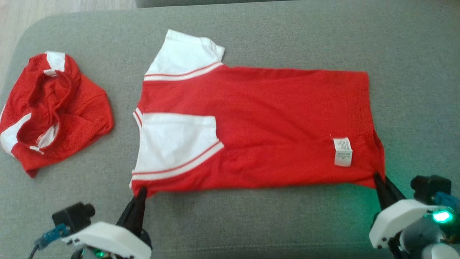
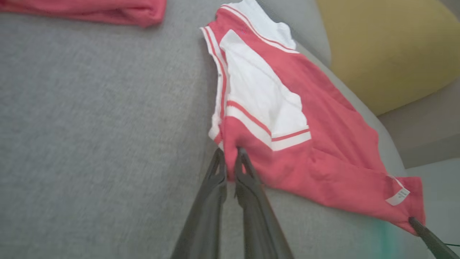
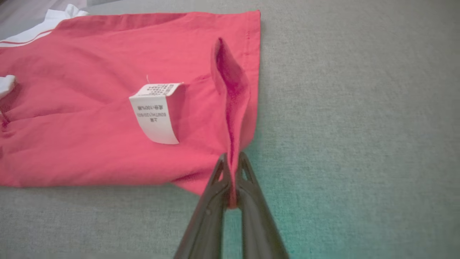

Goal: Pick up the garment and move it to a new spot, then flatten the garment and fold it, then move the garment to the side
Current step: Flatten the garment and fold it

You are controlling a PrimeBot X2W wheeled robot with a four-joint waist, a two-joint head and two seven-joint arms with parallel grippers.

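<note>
A grey cushion [image 1: 251, 223] of woven fabric spreads across the head view, with a strip of pale floor [image 1: 54, 7] at 11 o'clock. The garment [image 1: 273, 118], a red shirt with white sleeves, lies spread at the centre, its long side running from 9 to 3 o'clock. One white sleeve [image 1: 183, 54] sticks out at the shirt's 11 o'clock corner. The other sleeve [image 1: 176, 144] is folded in over the red body towards 8 o'clock. A white care label [image 1: 343, 151] lies on the red cloth near the shirt's 4 o'clock corner.

The left gripper [image 1: 141, 192] comes in from 7 o'clock. Its fingers are pressed together on the shirt's near corner just below the folded sleeve, and red cloth shows between the tips in the left wrist view. The right gripper [image 1: 376, 177] comes in from 4 o'clock and pinches the hem corner. In the right wrist view a fold of red cloth stands up from between its closed fingers. A green light [image 1: 442, 216] glows on that wrist and tints the cushion beside it.

A second red and white garment [image 1: 54, 111] lies crumpled at 9 o'clock, well apart from the shirt. In the left wrist view a yellow cushion [image 2: 381, 46] sits at 1 o'clock, beyond the grey edge.
</note>
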